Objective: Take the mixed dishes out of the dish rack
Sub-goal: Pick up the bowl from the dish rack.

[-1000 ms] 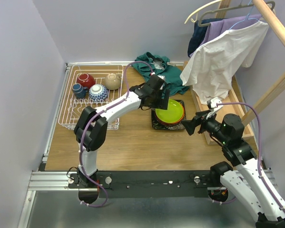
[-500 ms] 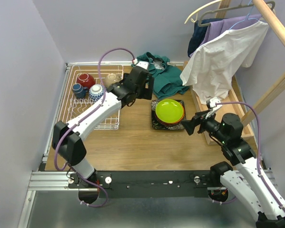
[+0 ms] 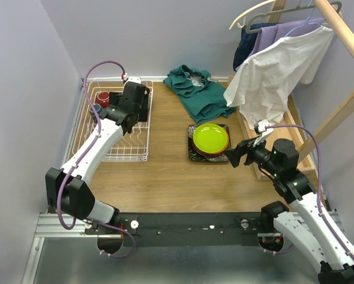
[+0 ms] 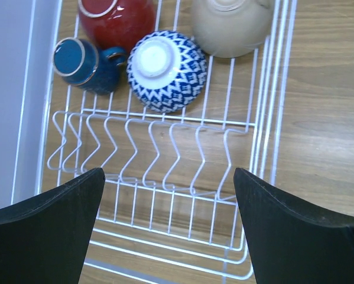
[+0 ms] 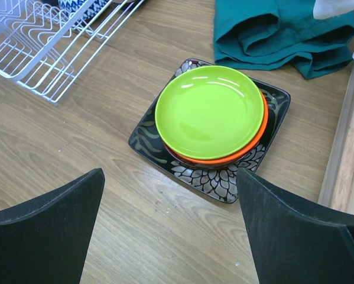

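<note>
The white wire dish rack (image 3: 120, 148) stands at the left of the table. My left gripper (image 3: 128, 111) hovers over it, open and empty. In the left wrist view, beyond the open gripper (image 4: 169, 236) and the row of tines (image 4: 147, 151), lie a blue-white bowl (image 4: 166, 71) upside down, a dark-blue mug (image 4: 85, 64) on its side, a red bowl (image 4: 117, 15) and a beige bowl (image 4: 233, 23). A lime-green plate (image 5: 209, 111) sits on an orange plate (image 5: 247, 155) on the black square floral plate (image 5: 224, 177) at table centre. My right gripper (image 5: 171, 236) is open and empty just to the right of that stack.
A teal cloth (image 3: 197, 89) lies behind the plate stack (image 3: 210, 139). A long wooden tray (image 5: 342, 154) and a clothes rack with hanging garments (image 3: 271, 71) stand on the right. A wall runs along the rack's left side.
My left arm has swung from the plate stack leftward and now hovers over the dish rack. The right arm has barely moved.
</note>
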